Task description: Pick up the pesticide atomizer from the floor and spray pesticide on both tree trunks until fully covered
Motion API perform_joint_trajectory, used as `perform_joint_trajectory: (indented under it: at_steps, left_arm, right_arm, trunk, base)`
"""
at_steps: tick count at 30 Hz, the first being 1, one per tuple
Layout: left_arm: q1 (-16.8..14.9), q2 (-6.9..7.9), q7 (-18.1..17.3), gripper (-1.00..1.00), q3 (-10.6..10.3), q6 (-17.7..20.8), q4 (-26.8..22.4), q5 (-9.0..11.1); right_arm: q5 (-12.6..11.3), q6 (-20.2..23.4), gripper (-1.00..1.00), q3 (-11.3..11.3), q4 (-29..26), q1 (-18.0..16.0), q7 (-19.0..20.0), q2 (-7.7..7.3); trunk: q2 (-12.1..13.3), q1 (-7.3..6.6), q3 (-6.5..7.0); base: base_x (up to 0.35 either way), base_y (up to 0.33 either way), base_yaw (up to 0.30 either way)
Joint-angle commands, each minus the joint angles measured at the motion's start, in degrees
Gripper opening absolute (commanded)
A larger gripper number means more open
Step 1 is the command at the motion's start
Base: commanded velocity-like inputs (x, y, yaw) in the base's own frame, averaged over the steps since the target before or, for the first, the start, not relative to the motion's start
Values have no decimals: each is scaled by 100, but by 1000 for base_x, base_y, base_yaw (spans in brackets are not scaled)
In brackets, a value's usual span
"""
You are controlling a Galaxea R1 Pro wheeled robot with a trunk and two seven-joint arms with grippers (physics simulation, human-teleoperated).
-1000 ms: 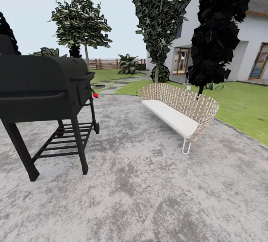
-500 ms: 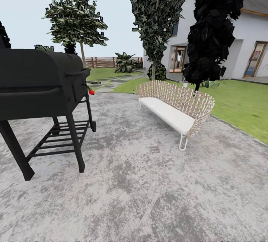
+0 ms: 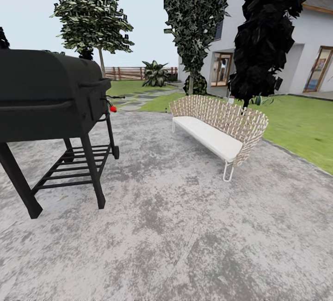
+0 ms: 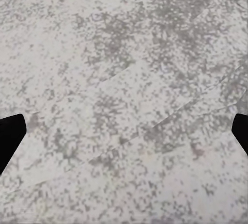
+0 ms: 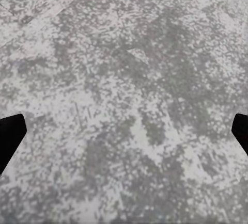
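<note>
A: Scene, largest first. Grey mottled patio (image 3: 185, 245) underfoot, taking up most of the head view. Beyond it, the garden lawn (image 3: 300, 129), a white house (image 3: 314, 51) at right, and a brown slat fence (image 3: 129, 73) far back.

B: Objects on the patio?

A: Black barbecue grill (image 3: 46, 102) on legs at left, close. Wicker bench with white cushion (image 3: 217, 129) right of centre, its far end near the lawn edge. Behind the bench, two dark thin-trunked conifers (image 3: 263, 37). A leafy tree (image 3: 92, 18) stands far off towards the fence, its trunk thin as seen from here.

B: Task items?

A: Pesticide atomizer: nowhere in these views, location unknown. No thick, bare, mottled trunk that I can identify either. Judgement: the step in hand is travel and search; pick-up not yet begun, spraying untouched.

B: Next move calls for?

A: Likely driving off the stone between grill and bench towards the grass, scanning for a small dark green body. Risk: clipping the grill legs or the bench frame.

B: Arms?

A: Both wrist cameras look down at the stone. Left gripper (image 4: 124, 136): dark finger tips at opposite edges of the left wrist view, spread wide, nothing between. Right gripper (image 5: 124, 136): same in the right wrist view, spread and empty. Exact arm posture I cannot tell.
</note>
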Motion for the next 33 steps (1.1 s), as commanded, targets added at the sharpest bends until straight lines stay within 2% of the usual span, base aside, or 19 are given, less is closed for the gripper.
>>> perform_joint_trajectory:
  at_steps: [1, 9, 33]
  left_arm:
    - [-4, -1, 4, 100, 12, -20, 5, -1]
    - [-4, -1, 4, 100, 13, -21, 5, -1]
    - [-4, -1, 4, 100, 13, -22, 5, -1]
  right_arm:
    - [-1, -18, 100, 0, 1, -3, 2, -1]
    - [-3, -18, 100, 6, -5, -3, -7, -1]
    - [3, -23, 100, -12, 5, -3, -8, -1]
  trunk:
    - [-44, 22, -33]
    - [-365, 197, -246]
    - [-1327, 724, -830]
  base:
    - [0, 0, 13]
    - [0, 0, 109]
    - [0, 0, 177]
